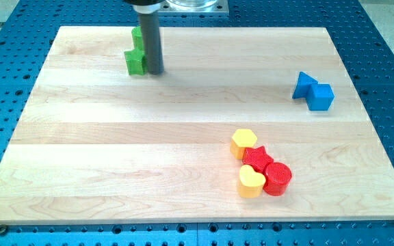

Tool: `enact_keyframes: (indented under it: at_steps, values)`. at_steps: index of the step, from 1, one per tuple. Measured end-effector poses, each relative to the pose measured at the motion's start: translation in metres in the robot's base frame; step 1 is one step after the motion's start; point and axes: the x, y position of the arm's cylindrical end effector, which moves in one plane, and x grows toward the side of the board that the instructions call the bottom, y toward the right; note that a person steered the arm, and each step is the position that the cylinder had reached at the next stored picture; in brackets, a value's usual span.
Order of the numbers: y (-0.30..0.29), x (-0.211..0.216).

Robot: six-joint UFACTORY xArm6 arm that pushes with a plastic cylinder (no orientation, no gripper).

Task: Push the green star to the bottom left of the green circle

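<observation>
A green block with a jagged outline, seemingly the green star (136, 61), lies near the top left of the wooden board (115, 150). A second green block (137, 34), probably the green circle, sits just above it, touching or nearly touching it. The rod hides part of this block, so its shape is unclear. My tip (155, 71) rests on the board right against the star's right side, at its lower right.
A blue triangle (304, 83) and a blue cube (321, 96) touch at the right. A yellow hexagon (243, 143), red star (257, 158), red cylinder (278, 178) and yellow heart (251, 182) cluster at the lower right. A blue perforated table (5, 82) surrounds the board.
</observation>
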Motion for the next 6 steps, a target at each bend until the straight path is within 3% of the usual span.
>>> enact_keyframes:
  at_steps: [1,3,4,5,6]
  values:
    - [0.050,-0.007]
    - [-0.065,-0.021]
    - [-0.060,-0.026]
    - [-0.015,-0.015]
    - [-0.053,-0.005]
